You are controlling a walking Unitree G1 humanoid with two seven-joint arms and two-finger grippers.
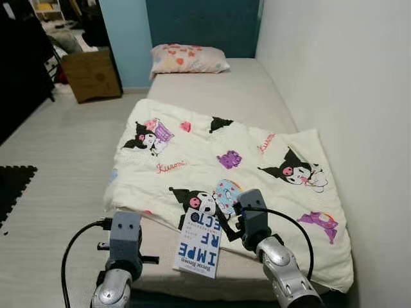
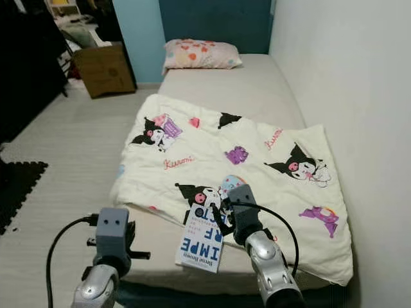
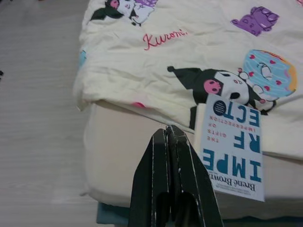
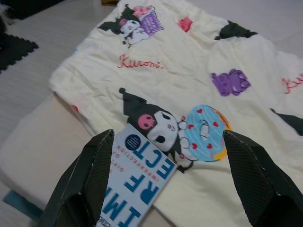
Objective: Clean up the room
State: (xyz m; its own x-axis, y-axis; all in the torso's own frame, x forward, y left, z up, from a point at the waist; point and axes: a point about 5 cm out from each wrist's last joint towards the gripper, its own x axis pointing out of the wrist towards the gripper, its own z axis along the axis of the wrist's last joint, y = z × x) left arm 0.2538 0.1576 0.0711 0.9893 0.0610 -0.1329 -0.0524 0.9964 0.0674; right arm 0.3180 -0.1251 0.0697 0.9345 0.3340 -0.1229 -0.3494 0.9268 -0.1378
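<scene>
**Book at the foot of the bed, both claws raised before it**

Where the cream blanket printed with black cartoon characters (image 1: 225, 167) ends at the near edge of the bed, a white paperback book with large blue lettering (image 1: 200, 242) is seen lying face up. Its long axis is set roughly along the length of the bed, slightly slanted, and its title is read upside down from the robot's head, so the top of the cover is pointed toward the robot. Its far end is rested on the blanket's edge, its near end on the bare beige mattress (image 1: 225, 90).

The right claw (image 4: 170, 175) is held just above the book, its black fingers (image 4: 87, 182) spread wide, one over the cover's edge and the other over the blanket. The left claw (image 3: 171, 156) is held beside the book, over the mattress edge, with its fingers pressed together.

A pink patterned pillow (image 1: 187, 58) is laid at the head of the bed against a dark teal headboard (image 1: 202, 25). A white wall (image 1: 347, 83) is met along the bed's right side. A pale wood-look floor (image 1: 58, 154) is spread to the left, with a brown cardboard box (image 1: 92, 76) by the light blue wall and a black foam mat (image 1: 13, 186) further left.
</scene>
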